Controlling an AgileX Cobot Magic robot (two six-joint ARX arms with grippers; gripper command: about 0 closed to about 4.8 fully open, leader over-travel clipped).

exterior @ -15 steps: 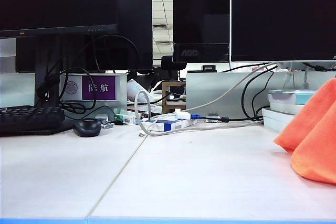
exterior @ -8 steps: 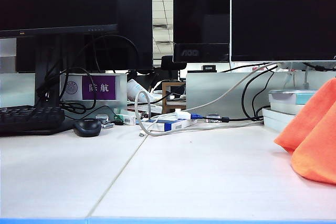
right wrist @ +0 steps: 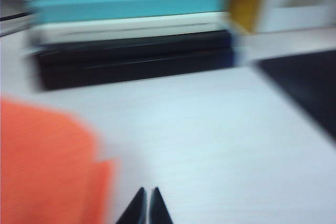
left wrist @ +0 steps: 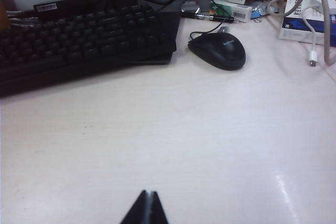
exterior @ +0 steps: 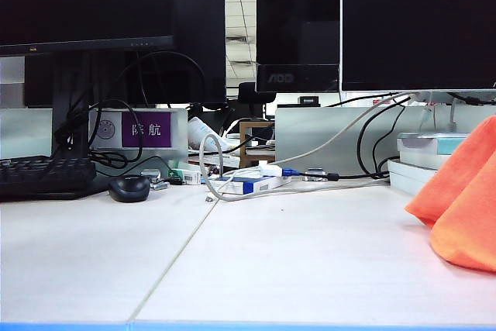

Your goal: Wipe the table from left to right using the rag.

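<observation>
Office desk setup. 3 dark monitors (exterior: 85,1) switched off across the back, a 4th black screen (exterior: 297,29) behind them. Ceiling tiles (exterior: 236,5) with grid panels visible in the gap between screens. Grey partition panel (exterior: 333,141) behind the worktop, purple sign (exterior: 146,129) with white characters on it. Tangle of black and white cables (exterior: 232,168) at mid-back. Black keyboard (left wrist: 79,35) and mouse (left wrist: 218,50) far left. Stacked boxes (exterior: 426,162) far right. Even, bright overhead light.

Rag (exterior: 459,207) on table's (exterior: 256,261) right
</observation>
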